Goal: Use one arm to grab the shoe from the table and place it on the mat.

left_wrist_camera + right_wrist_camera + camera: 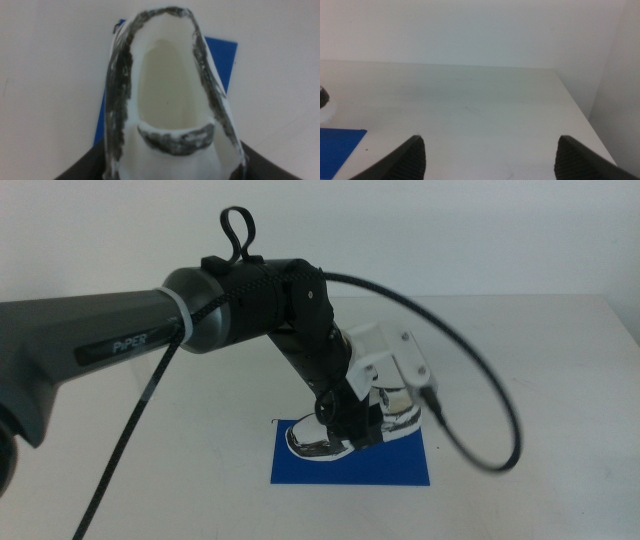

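In the middle view I see the left arm point(120, 340) reaching in over the table point(560, 380), its gripper point(350, 425) down at the shoe point(330, 435), which is held just above the blue mat point(350, 465). The arm's wrist hides the shoe's middle and the jaws, so I cannot tell contact from this view. The left wrist view supplies that: I look straight into the shoe point(170, 90) opening, with the left gripper point(170, 172) jaws closed on either side of the heel, clamping it, and the mat point(225, 60) showing beneath. The right wrist view shows the right gripper point(490, 160) waiting with jaws spread wide over bare table point(470, 95), a corner of the mat point(337, 147) nearby.
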Motion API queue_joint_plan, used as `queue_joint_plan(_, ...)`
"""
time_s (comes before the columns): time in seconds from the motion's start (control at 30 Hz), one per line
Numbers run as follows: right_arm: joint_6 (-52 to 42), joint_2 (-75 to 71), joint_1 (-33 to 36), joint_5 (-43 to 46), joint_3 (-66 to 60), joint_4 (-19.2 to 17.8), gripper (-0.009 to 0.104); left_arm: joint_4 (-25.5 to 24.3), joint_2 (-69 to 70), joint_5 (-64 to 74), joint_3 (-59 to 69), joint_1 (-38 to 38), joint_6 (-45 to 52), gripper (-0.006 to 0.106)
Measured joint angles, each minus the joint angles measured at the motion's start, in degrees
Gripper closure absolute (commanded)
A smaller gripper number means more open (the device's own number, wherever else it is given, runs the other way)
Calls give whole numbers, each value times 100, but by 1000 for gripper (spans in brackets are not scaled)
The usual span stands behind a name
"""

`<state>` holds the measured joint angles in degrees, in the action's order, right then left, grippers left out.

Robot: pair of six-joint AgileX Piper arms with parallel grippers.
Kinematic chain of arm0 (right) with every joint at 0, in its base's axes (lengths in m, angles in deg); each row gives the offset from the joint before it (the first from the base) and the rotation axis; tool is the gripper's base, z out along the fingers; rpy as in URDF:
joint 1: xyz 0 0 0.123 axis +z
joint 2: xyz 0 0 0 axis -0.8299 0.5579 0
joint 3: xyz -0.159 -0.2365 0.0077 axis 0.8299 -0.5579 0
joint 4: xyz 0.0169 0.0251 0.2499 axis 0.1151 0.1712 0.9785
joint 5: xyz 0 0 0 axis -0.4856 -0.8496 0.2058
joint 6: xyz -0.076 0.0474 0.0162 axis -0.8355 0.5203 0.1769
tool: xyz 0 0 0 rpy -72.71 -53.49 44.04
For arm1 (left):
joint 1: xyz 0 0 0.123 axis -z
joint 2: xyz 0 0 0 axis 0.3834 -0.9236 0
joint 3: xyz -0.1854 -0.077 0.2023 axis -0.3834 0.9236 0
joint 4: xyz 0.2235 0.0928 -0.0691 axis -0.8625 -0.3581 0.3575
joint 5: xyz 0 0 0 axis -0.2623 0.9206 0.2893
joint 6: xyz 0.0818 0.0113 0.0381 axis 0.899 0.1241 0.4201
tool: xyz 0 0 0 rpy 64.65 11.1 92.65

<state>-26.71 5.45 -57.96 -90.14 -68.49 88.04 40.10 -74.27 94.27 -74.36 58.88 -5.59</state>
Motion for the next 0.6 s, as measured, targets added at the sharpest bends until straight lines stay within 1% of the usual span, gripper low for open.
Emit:
queue_joint_plan(0.33,0,0,0,0,0,0,29,0,-60,210,0,0,2640,102)
queue_joint_plan(0.43,0,0,0,0,0,0,29,84,-60,204,0,0,2947,102)
queue_joint_plan(0.6,0,0,0,0,0,0,29,305,-60,159,0,0,3003,102)
